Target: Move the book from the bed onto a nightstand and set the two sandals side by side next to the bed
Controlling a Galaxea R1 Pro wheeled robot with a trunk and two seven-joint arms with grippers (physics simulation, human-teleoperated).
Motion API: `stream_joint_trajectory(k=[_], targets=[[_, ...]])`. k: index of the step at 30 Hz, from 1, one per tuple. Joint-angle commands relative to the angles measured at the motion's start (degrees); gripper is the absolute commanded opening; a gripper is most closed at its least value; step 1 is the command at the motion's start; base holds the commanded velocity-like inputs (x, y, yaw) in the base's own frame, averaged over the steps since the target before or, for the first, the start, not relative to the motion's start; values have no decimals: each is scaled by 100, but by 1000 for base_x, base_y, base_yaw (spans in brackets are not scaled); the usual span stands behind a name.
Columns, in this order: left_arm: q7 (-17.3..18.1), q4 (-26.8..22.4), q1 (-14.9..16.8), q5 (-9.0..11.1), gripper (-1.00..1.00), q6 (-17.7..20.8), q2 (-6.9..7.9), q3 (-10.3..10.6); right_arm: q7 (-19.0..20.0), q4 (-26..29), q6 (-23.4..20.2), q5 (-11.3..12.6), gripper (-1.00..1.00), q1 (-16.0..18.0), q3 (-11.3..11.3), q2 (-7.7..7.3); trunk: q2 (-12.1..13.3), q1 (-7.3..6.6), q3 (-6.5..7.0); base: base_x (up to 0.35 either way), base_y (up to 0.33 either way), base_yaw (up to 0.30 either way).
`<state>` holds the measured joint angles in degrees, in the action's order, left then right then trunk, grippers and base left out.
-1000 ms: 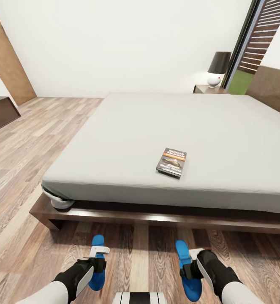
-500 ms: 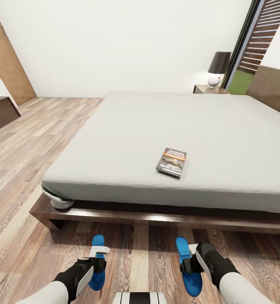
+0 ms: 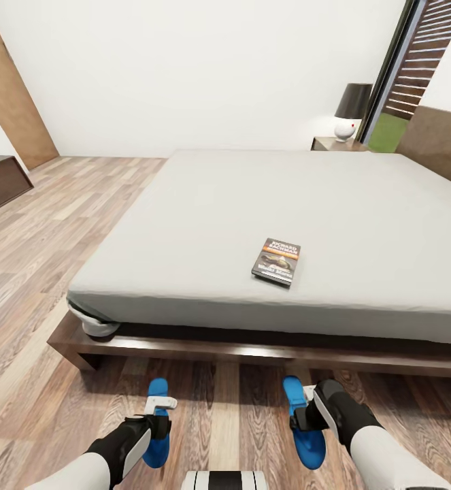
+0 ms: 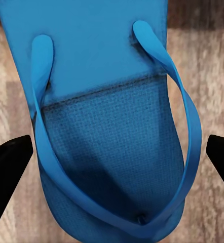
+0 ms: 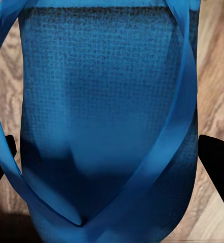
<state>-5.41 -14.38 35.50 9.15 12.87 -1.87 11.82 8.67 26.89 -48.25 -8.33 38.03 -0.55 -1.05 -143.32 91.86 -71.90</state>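
The book (image 3: 277,261) lies flat on the grey mattress of the bed (image 3: 205,204), near its front edge. Two blue sandals rest on the plank floor in front of the bed frame, parallel and apart. My left gripper (image 3: 158,415) hovers over the left sandal (image 3: 157,391); in the left wrist view its fingertips (image 4: 9,164) stand open, just clear of the sandal (image 4: 107,126) on either side. My right gripper (image 3: 305,416) is on the right sandal (image 3: 294,393), and its fingertips (image 5: 217,157) press the sandal's (image 5: 102,111) edges. A nightstand (image 3: 334,143) stands beyond the bed's far corner.
A dark-shaded lamp (image 3: 352,112) sits on the nightstand, beside the tall window (image 3: 405,82). The brown headboard (image 3: 436,143) rises at the right. A long low dark cabinet (image 3: 1,180) stands at the far left. Wood floor runs along the bed's left side.
My right gripper has moved a little toward the bed, and the right sandal has shifted with it. The left arm, left sandal and book have stayed still.
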Motion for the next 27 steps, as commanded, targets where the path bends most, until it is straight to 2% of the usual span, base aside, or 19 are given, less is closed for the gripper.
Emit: stream_joint_trajectory(k=[1, 5, 13, 23, 27], targets=[[-38, -13, 0, 61, -100, 31, 1, 48, 49, 9, -84, -61, -100, 41, -6, -4, -2, -1, -4, 0, 0, 0], [-39, -13, 0, 61, -100, 31, 2, 48, 42, 8, -159, -63, -100, 92, -6, -11, -2, -1, -4, 0, 0, 0], [-39, -13, 0, 61, -100, 31, 2, 48, 13, 0, -189, -70, -100, 112, -6, -19, -12, 20, -182, 0, 0, 0], [-20, -242, 11, 61, -100, 42, 13, 53, 1, -8, -193, -72, -100, 117, 0, 14, -12, 20, -182, 0, 0, 0], [-17, -458, 16, 62, -100, 110, 46, 45, -4, -8, -194, -70, -100, 117, 121, 29, -14, 22, -204, 0, 0, 0]])
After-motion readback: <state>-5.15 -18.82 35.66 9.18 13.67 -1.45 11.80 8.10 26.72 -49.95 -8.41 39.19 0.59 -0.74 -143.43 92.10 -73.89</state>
